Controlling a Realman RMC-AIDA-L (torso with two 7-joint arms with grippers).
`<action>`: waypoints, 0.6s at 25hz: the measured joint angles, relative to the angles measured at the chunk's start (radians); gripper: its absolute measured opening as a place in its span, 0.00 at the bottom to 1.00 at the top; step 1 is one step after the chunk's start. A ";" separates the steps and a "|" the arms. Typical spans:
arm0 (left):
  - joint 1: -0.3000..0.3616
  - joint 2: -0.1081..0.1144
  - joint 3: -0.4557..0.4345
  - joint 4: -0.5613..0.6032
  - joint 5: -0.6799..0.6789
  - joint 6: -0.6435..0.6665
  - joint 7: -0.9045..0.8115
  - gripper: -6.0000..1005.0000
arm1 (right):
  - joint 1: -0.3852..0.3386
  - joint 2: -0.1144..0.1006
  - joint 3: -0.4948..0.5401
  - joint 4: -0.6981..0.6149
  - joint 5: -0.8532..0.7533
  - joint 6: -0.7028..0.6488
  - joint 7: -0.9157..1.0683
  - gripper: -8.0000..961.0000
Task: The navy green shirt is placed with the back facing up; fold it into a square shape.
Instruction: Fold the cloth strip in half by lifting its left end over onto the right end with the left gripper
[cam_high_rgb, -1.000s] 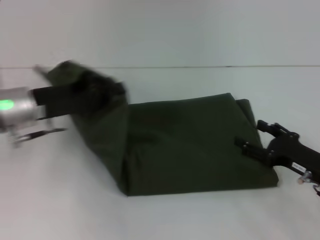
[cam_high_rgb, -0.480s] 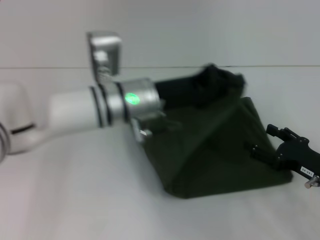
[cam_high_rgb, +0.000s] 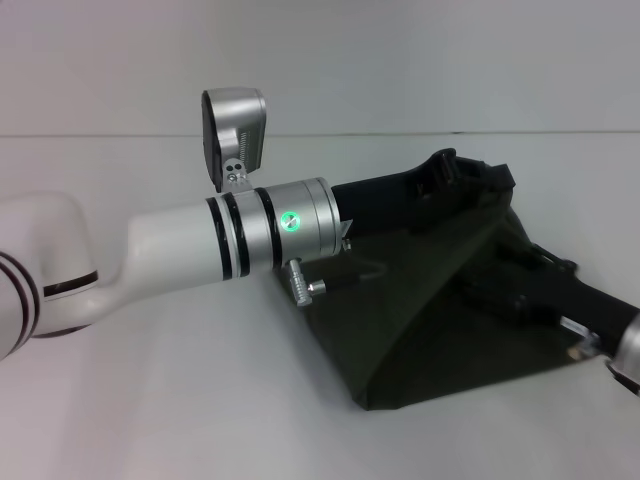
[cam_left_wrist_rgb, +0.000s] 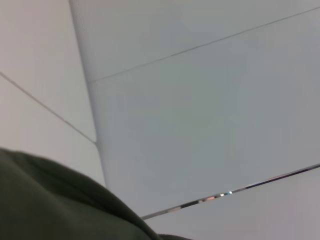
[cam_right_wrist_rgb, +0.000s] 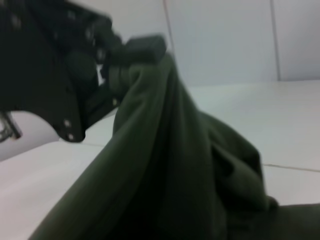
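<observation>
The left gripper (cam_high_rgb: 470, 175) is clamped on a raised edge of the navy green shirt (cam_high_rgb: 420, 320) at upper right of the head view — cloth slopes down to the white desk (cam_high_rgb: 200, 400). The right gripper (cam_high_rgb: 500, 295) lies on the shirt's right part; I cannot tell its state.

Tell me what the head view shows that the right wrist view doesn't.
Only the head view shows the white left arm reaching across, the right arm low at the shirt's right side, and the fold's whole outline on the table. Only the right wrist view shows, close up, the left tool shut on a raised bunch of cloth. Both show the navy green shirt lifted from above.
</observation>
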 joint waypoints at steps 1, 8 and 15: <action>0.002 0.000 -0.001 0.002 -0.003 0.009 0.000 0.02 | 0.020 0.000 -0.004 0.011 0.000 0.017 0.000 0.95; 0.002 -0.001 -0.001 0.006 -0.014 0.037 0.002 0.02 | 0.160 0.007 -0.063 0.064 0.005 0.152 -0.004 0.95; -0.004 -0.001 -0.001 0.010 -0.021 0.064 0.002 0.01 | 0.204 0.007 -0.054 0.082 0.131 0.237 0.000 0.95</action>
